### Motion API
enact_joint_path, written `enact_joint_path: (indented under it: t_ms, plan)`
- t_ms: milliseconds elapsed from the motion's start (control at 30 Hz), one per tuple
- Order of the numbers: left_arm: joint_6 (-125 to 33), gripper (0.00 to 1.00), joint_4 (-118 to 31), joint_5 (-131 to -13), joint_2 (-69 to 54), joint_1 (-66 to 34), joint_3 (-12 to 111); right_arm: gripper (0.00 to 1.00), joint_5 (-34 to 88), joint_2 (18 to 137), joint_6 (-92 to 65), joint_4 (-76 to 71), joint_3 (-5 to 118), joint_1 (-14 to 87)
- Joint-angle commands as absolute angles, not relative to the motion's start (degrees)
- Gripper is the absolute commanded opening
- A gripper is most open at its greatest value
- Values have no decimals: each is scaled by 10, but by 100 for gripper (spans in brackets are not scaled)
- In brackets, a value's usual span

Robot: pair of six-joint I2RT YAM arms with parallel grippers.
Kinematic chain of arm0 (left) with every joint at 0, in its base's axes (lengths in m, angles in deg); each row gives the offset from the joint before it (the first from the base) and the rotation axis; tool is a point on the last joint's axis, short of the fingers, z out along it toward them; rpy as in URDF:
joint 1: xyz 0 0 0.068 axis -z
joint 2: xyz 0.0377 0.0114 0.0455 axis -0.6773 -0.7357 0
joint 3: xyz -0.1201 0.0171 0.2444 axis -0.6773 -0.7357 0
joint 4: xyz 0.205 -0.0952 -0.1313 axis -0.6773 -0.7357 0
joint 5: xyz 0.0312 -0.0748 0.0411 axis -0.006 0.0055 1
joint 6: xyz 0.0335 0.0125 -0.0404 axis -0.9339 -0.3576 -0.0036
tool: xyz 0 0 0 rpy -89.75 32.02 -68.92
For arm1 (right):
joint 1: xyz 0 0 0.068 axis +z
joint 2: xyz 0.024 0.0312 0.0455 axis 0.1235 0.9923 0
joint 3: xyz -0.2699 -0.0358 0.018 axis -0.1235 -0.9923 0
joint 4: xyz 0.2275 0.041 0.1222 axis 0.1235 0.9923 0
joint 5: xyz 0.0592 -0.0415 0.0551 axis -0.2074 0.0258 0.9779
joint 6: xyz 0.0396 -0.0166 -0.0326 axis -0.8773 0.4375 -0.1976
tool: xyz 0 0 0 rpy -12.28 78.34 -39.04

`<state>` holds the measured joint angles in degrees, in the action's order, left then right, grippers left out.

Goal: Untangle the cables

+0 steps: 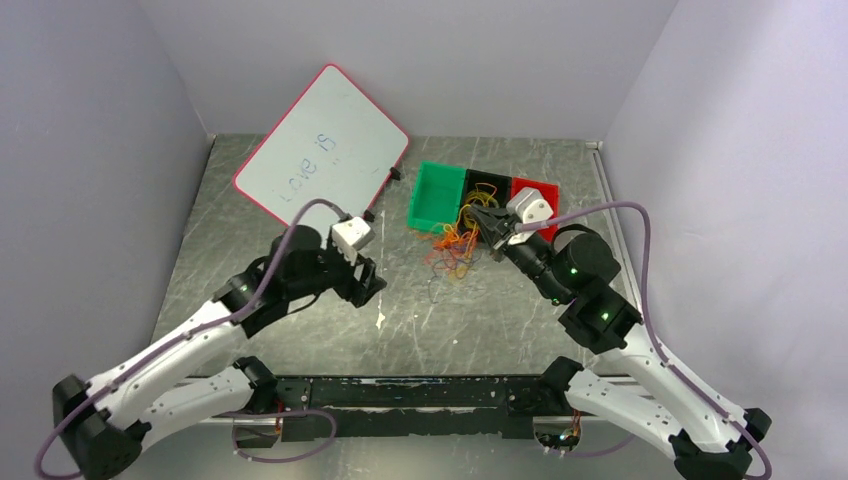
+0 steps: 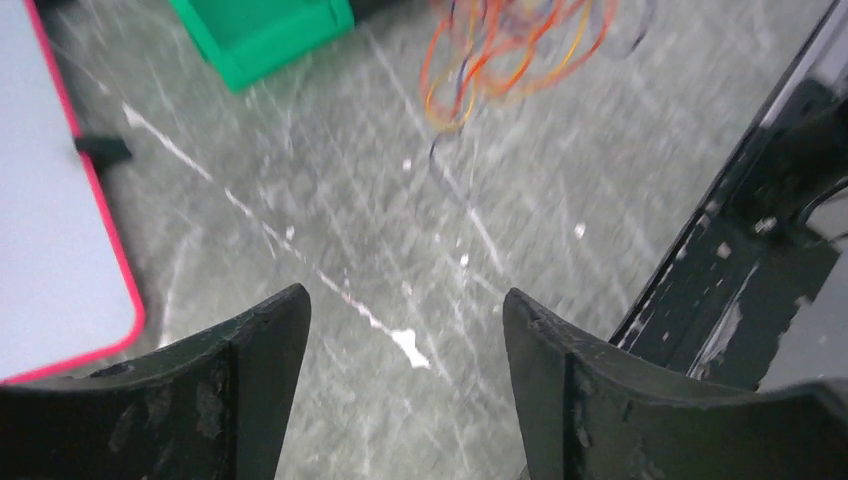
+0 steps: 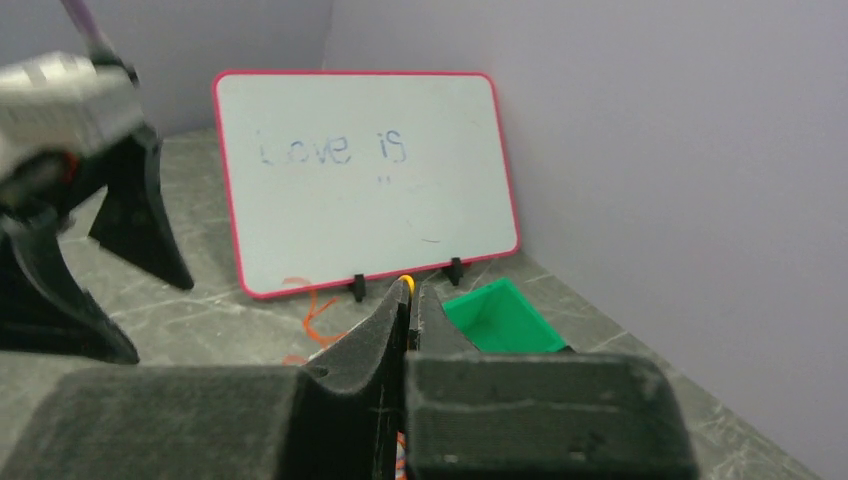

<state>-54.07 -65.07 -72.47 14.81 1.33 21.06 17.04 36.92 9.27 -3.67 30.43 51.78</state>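
Grey marbled tabletop, boxed in by pale lilac walls, carries the cables [image 1: 455, 248]: a loose bunch of thin orange, yellow, red and dark loops hanging from the right gripper just in front of a row of three small bins. From above, individual strands cannot be followed, and some yellow loops reach up against the black bin [image 1: 488, 182]; whether they lie inside it or only against its near wall cannot be told.

The right gripper [image 1: 487, 218] sits at the far right edge of the bunch and hides part of the red bin [image 1: 525, 187]. Its wrist camera shows what the overhead view does not: the jaws are pressed together with a bit of yellow strand pinched at the very tips, and a little orange showing low between the fingers.

The left gripper [image 2: 403, 300] is off to the left, well apart from the bunch, its jaws spread with only table between them. That view is blurred, with the cables cut off at its top edge.

The green bin [image 1: 430, 200] stands leftmost in the row. To its left a red-rimmed whiteboard [image 1: 320, 150] leans on small black feet, with faint writing reading "Love is".
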Motion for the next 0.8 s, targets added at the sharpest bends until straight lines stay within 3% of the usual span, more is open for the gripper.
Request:
enact_joint_path:
  t_ms: [0, 67, 133, 767]
  plan:
    - [-523, 81, -576, -719, 210, 10, 194, 0, 231, 365, 100, -33, 306, 515]
    - [-521, 90, -556, -724, 225, 10, 193, 0, 257, 366, 92, -40, 305, 515]
    - [-516, 93, -540, -726, 233, 10, 192, 0, 272, 372, 83, -38, 313, 515]
    - [-541, 88, -484, -862, 234, 10, 209, 0, 487, 390, 134, -27, 309, 515]
